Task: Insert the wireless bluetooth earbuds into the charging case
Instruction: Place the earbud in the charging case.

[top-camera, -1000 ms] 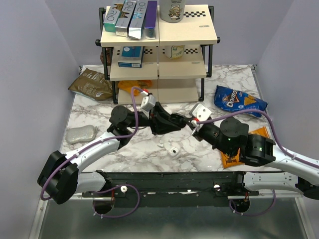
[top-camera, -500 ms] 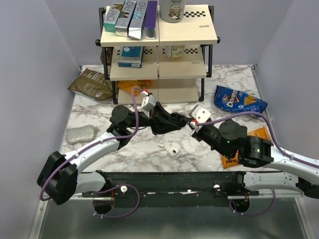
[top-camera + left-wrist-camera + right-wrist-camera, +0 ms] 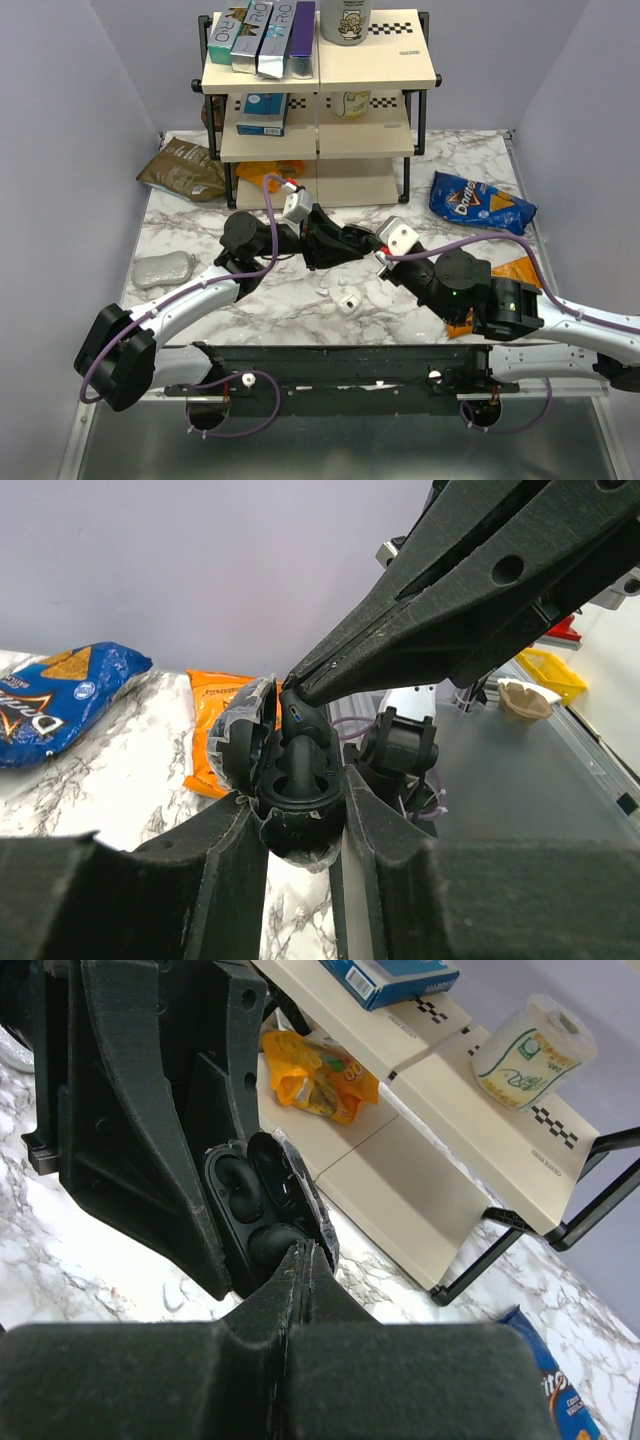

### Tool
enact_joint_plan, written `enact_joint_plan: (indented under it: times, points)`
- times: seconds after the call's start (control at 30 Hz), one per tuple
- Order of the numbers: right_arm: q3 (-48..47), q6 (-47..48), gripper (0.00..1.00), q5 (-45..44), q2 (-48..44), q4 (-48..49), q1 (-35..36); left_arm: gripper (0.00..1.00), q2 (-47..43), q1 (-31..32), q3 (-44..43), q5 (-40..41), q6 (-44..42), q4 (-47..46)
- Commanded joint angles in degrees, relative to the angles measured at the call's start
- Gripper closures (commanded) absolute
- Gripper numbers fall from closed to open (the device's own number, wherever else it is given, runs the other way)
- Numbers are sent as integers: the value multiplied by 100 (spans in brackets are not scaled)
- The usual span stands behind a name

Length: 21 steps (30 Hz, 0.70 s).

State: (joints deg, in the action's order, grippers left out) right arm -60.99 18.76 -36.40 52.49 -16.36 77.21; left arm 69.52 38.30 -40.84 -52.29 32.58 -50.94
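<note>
Marble worktop, lavender walls, cream shelf rack at the back. Blue chip bag is well off to the right, not in play.

Left tool is clamped across the lower shell of the glossy black plastic charging case. Case is mid-scene and looks lifted off the worktop, lid open, wells facing the right arm.

Right tool is closed to a point, tips against the head of a tiny black rounded earbud. The bud's stem sits part-way into one well. Can't tell whether the tips pinch it or only press on it. Second bud: wells too dark to confirm.

Handling, my read:
- The bud is near weightless, hard and slick, so it will flick out of a pinch. Take it by the rounded head, stem aimed down the well.
- Case is rigid and light, and the hinge is the weak spot. The current side grip on the shell looks right.
- Next move: open the right tool.
- Risk: a side load twists the case in the left tool.
</note>
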Motion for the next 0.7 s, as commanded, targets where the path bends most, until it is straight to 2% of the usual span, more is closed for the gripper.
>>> enact_joint_plan:
  times: [0.0, 0.23, 0.27, 0.67]
  points:
    - [70, 13, 99, -130, 42, -78, 93, 100, -105, -16, -100, 263, -103, -426]
    - [-44, -83, 90, -227, 104, -87, 101, 100, -122, -7, -38, 264, -85, -470]
    - [-70, -110, 86, -210, 121, -87, 101, 100, -131, -16, -38, 263, -76, -470]
    - [-299, -242, 74, -297, 236, -52, 101, 100, -175, 10, 50, 272, -94, -531]
